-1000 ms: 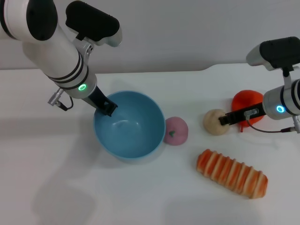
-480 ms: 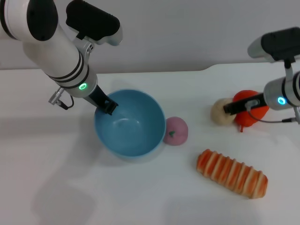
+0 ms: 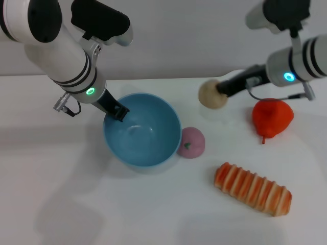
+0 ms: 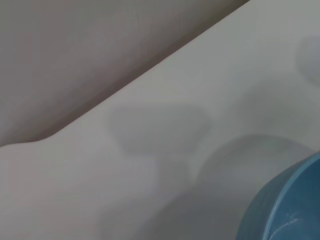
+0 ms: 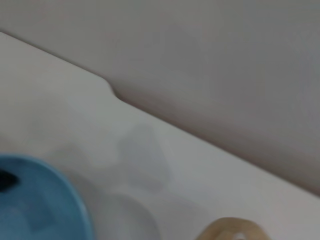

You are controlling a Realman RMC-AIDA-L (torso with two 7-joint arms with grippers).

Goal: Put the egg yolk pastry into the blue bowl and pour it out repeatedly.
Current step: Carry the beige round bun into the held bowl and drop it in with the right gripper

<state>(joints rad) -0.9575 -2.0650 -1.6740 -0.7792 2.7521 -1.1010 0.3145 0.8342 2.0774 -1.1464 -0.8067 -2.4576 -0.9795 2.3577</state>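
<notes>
The blue bowl (image 3: 142, 130) stands upright on the white table, left of centre, and is empty. My left gripper (image 3: 117, 113) is shut on the bowl's far-left rim. The egg yolk pastry (image 3: 211, 94), a pale beige ball, hangs in the air above the table to the right of the bowl, with my right gripper (image 3: 220, 90) shut on it. In the right wrist view the pastry (image 5: 231, 230) shows at the lower edge and the bowl (image 5: 35, 200) at the lower left. The left wrist view catches only a piece of the bowl's rim (image 4: 282, 205).
A pink ball (image 3: 191, 142) lies against the bowl's right side. A red-orange fruit (image 3: 272, 116) sits at the right, and a long orange-striped bread (image 3: 253, 189) lies in front of it. The table's back edge meets a grey wall.
My right gripper has lifted the pastry off the table beside the red fruit and carried it up and left toward the bowl. The left arm and bowl have barely moved.
</notes>
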